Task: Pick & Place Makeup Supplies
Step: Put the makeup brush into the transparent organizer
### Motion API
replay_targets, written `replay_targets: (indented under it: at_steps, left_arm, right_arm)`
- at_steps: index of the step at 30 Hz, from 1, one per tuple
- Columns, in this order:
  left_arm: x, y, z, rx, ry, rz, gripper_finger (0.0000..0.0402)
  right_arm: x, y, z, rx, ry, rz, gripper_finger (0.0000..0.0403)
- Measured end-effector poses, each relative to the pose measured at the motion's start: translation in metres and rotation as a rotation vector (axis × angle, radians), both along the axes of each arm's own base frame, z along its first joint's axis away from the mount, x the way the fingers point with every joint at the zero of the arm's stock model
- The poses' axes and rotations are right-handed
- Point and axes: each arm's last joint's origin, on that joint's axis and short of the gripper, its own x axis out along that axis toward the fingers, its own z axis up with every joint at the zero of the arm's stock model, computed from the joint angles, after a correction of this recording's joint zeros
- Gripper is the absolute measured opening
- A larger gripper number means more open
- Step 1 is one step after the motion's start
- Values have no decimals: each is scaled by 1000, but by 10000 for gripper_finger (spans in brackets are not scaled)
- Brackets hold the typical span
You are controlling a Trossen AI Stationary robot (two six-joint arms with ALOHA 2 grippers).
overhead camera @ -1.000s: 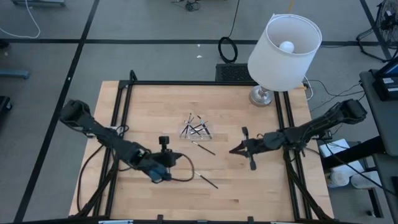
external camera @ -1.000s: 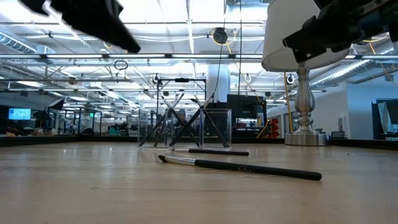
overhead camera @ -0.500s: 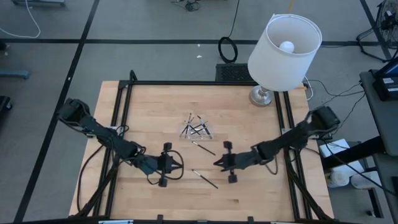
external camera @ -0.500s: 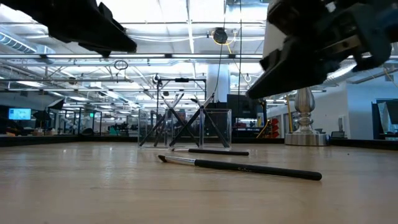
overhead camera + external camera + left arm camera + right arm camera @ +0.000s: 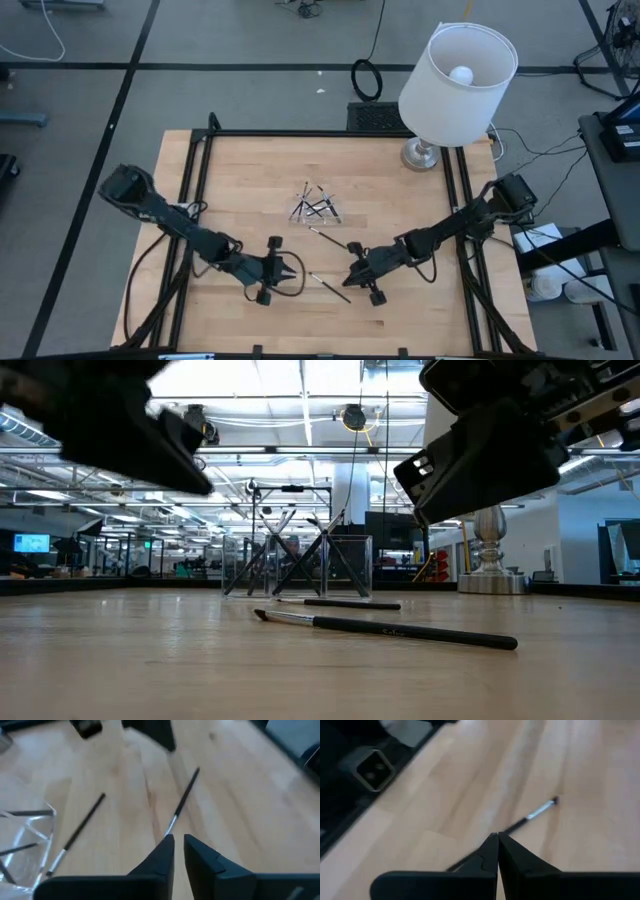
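Two of the makeup supplies lie flat on the wooden table: one thin dark brush [image 5: 328,287] near the middle front and a second [image 5: 328,238] just beyond it. Several more sticks stand crossed in a small clear tray [image 5: 315,207]. My left gripper [image 5: 290,268] hovers left of the nearer brush [image 5: 182,802], its fingers a narrow gap apart with nothing between them. My right gripper [image 5: 350,280] is shut and hovers over that brush's right end [image 5: 530,817]. In the low view the brush [image 5: 390,628] lies on the table, with both arms above it.
A lamp with a white shade [image 5: 458,75] stands at the far right corner. A black frame [image 5: 200,180] runs around the table's edges. Bare wood lies in front of the brushes and to either side of the tray.
My right gripper has come down and moved toward the table's near edge and left, ending over the nearer brush. My left gripper has sunk, tipped its fingers downward and shifted a little right toward the same brush. The brushes have stayed where they were.
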Motion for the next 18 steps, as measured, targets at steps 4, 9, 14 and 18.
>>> replay_targets:
  at_steps: [4,9,14,18]
  left_arm:
    - [11,1,-26,35,45,-10,81]
    - [23,4,-38,16,26,-62,132]
    - [30,14,-48,-10,70,-82,172]
    - [34,22,-62,0,117,-74,178]
  right_arm:
    - [0,0,0,18,8,6,0]
    - [0,1,0,17,8,7,0]
    - [0,0,0,0,0,16,0]
    - [0,0,0,-6,-2,16,0]
